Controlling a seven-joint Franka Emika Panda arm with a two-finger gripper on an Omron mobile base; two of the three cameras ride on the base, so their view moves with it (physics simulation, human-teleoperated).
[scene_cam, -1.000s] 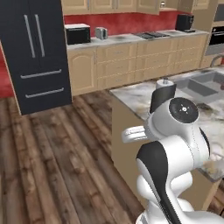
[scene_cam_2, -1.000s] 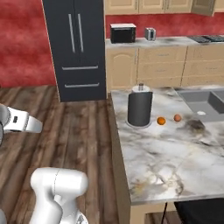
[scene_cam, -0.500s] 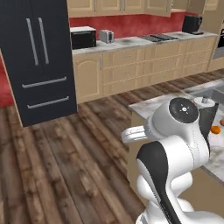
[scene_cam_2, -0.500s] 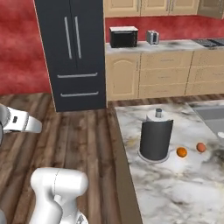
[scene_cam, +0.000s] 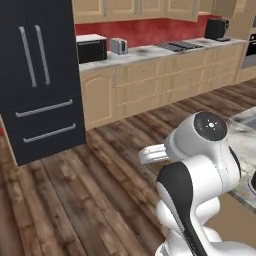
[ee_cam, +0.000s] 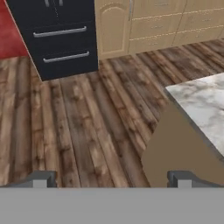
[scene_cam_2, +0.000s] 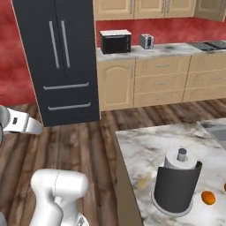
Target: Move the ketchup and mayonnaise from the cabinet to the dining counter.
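Gripper (ee_cam: 109,179) open and empty, fingertips (ee_cam: 41,178) set wide above wood floor (ee_cam: 78,127). Dining counter (scene_cam_2: 145,150) close on the right (corner in hand view), bearing paper towel holder (scene_cam_2: 175,185) and an orange (scene_cam_2: 208,197). Black fridge (scene_cam: 35,75) ahead.

Both base views look forward and down from behind the arm, left and right, sharing the black fridge (scene_cam: 37,80), microwave (scene_cam_2: 115,41) and toaster (scene_cam_2: 147,41). The hand view looks low over the floor (ee_cam: 87,122), sharing the fridge.
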